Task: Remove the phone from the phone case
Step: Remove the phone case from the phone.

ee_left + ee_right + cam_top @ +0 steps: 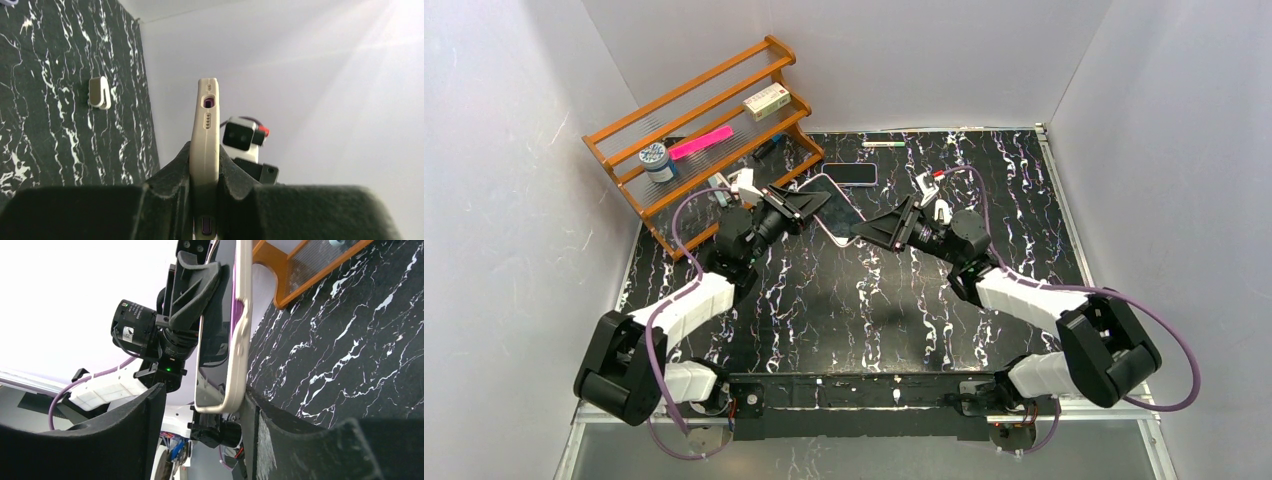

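The phone sits in a cream phone case (205, 135), held up above the black marbled table (824, 300). My left gripper (205, 172) is shut on the case's edges, which I see edge-on with the phone's purple body showing through the port cut-out. In the top view the phone case (836, 214) hangs between the left gripper (809, 205) and the right gripper (869, 232). In the right wrist view the case's corner (235, 390) lies between the open jaws of my right gripper (205, 412), against the right-hand finger (260, 425) and apart from the left one. The phone's dark screen (215, 360) faces up.
A wooden rack (694, 120) stands at the back left with a box, a pink item and a blue-lidded jar. A second dark phone (852, 174) and a green pen (883, 144) lie behind the grippers. A small white clip (99, 93) rests on the table. White walls enclose three sides.
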`<state>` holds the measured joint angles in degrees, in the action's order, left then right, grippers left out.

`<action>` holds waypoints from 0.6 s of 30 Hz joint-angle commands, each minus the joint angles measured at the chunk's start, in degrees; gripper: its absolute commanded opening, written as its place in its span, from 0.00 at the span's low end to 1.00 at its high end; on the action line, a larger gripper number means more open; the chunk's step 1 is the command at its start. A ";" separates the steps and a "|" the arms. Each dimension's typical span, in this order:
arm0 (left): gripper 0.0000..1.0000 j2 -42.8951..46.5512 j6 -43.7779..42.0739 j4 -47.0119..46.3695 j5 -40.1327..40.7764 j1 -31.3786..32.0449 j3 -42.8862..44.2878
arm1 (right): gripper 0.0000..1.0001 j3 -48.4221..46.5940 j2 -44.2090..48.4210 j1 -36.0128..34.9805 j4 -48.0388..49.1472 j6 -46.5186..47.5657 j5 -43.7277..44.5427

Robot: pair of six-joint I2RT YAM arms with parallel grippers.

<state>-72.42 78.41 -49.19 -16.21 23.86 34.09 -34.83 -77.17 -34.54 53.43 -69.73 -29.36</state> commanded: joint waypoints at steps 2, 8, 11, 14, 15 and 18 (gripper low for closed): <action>0.00 4.34 4.18 -3.42 12.23 0.94 -0.91 | 0.63 1.38 4.31 -3.06 1.74 2.87 5.42; 0.00 5.80 4.39 -3.47 19.18 3.64 -1.15 | 0.63 1.47 4.48 -6.78 2.00 5.06 10.06; 0.00 5.71 4.80 -3.54 20.68 4.68 -1.05 | 0.62 0.48 3.34 -8.80 2.73 6.30 11.42; 0.00 5.85 5.00 -3.63 21.97 5.88 -0.98 | 0.59 0.18 2.74 -9.95 3.60 6.61 13.55; 0.00 6.00 4.90 -3.65 22.37 6.36 -1.00 | 0.57 0.20 2.77 -10.19 3.70 6.67 14.42; 0.00 6.88 5.17 -3.63 24.27 7.48 -1.63 | 0.51 0.26 3.21 -10.94 4.16 7.52 16.81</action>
<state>-69.21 82.67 -48.80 3.42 29.98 32.32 -33.10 -74.46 -44.69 53.32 -64.38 -17.06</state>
